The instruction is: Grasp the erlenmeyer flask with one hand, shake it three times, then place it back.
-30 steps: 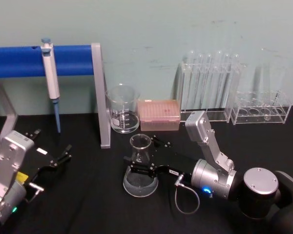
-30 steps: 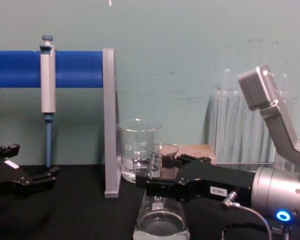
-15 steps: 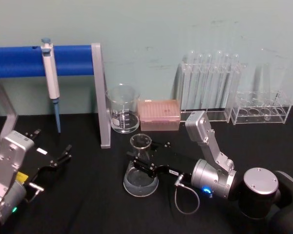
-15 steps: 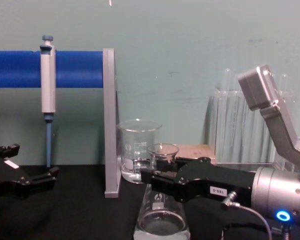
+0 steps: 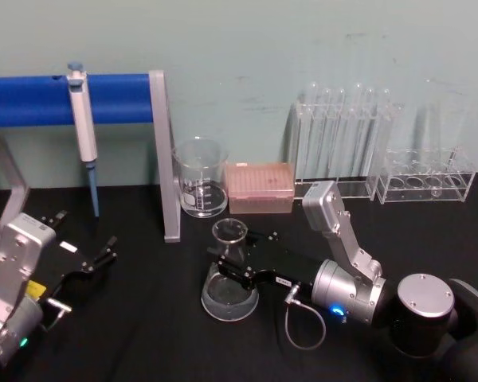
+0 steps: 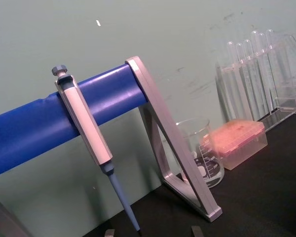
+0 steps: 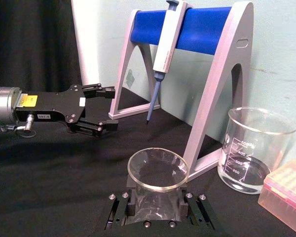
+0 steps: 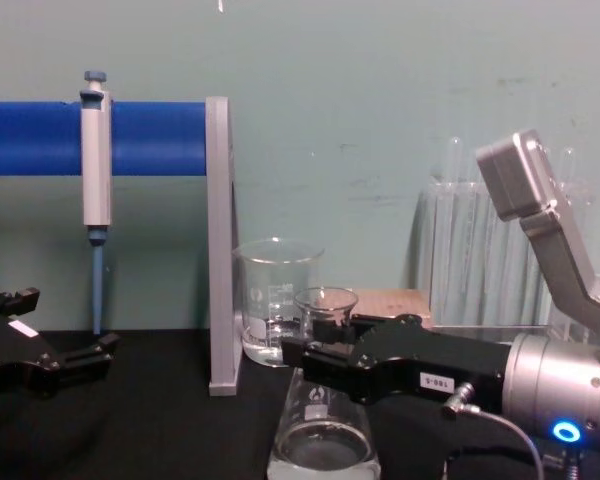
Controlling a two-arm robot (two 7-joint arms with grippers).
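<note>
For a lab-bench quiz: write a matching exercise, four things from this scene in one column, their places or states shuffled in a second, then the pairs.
1 erlenmeyer flask
2 pipette
3 beaker
4 left pincer

a hanging on the blue bar
b open, holding nothing
c neck in the right pincer
d beside the pink tip box

Pairs: 1-c, 2-a, 3-d, 4-b

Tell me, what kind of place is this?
Probably a laboratory bench: a pipette hangs on a blue stand, test tubes stand in a rack, and the right claw grips an erlenmeyer flask; the left claw waits.
</note>
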